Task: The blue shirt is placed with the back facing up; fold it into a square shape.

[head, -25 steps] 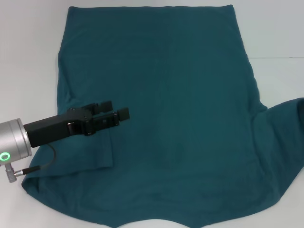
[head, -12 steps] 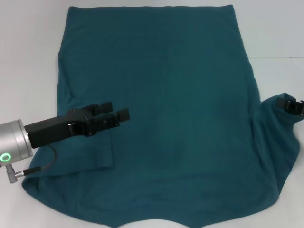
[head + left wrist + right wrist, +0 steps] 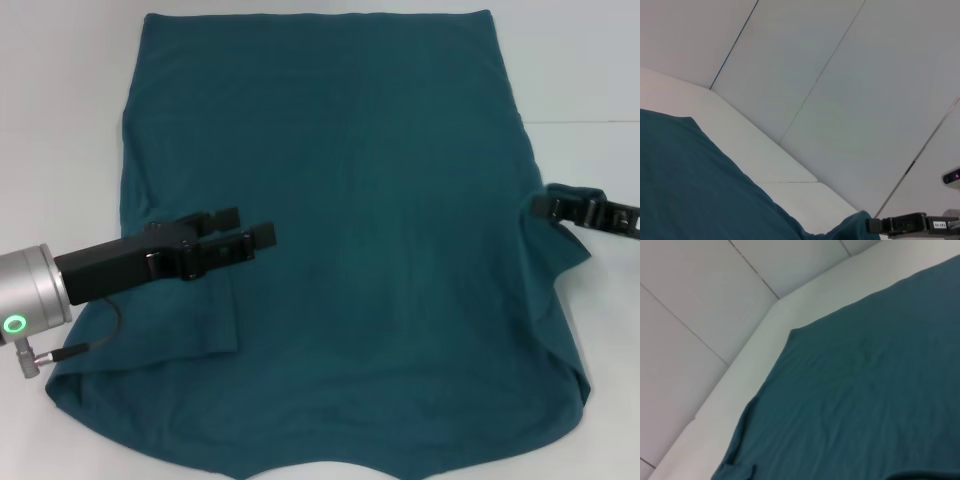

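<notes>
Blue shirt (image 3: 350,250) spread flat. Left gripper (image 3: 243,232) parted, empty, over its left sleeve. Right gripper (image 3: 545,206) pinching its right edge; bare white table (image 3: 60,120) beyond.

The left arm ends in a brushed silver cylinder (image 3: 30,292) with a glowing green ring light (image 3: 13,325) on its near face. A thin dark cable (image 3: 85,343) loops out of a small silver plug below it. Ahead of the cylinder sits a boxy matte black wrist block, then the left hand (image 3: 240,232), black, with two flat squared fingers. The right hand (image 3: 548,206) is black too, slim and blocky, and in the left wrist view it carries a small white label with dark print.
</notes>
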Available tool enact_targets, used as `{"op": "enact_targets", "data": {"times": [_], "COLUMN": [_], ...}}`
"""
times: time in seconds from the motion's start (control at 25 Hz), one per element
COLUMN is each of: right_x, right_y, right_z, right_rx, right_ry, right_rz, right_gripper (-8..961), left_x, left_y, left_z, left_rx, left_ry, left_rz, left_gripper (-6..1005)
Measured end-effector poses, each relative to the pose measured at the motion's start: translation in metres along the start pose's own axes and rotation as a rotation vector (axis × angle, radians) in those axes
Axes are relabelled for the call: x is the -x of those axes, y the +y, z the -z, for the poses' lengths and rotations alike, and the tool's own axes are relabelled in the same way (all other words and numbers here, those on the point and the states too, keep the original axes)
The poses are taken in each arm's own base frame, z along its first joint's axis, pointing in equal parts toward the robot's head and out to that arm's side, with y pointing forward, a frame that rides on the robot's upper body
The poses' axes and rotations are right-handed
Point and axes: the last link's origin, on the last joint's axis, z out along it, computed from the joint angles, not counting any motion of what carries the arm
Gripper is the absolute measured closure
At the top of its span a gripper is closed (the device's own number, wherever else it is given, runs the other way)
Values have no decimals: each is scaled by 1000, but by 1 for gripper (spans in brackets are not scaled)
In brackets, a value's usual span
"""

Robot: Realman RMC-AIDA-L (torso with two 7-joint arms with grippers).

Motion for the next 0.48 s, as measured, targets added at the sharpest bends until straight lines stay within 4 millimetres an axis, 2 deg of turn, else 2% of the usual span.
{"op": "enact_targets", "data": {"times": [0.28, 0.48], "right_x": [13, 12], "right_y": [10, 14], "right_z": [-15, -27], "right_rx": [15, 4], "right_ry": [20, 34], "right_rz": [13, 20], "right_gripper": [833, 828], "left_x": [-1, -1], "left_y": [-1, -3], "left_z": [0, 0], "left_rx": [-9, -20], "left_ry": [6, 7], "left_rz": [-1, -2], "left_gripper": [137, 137]}}
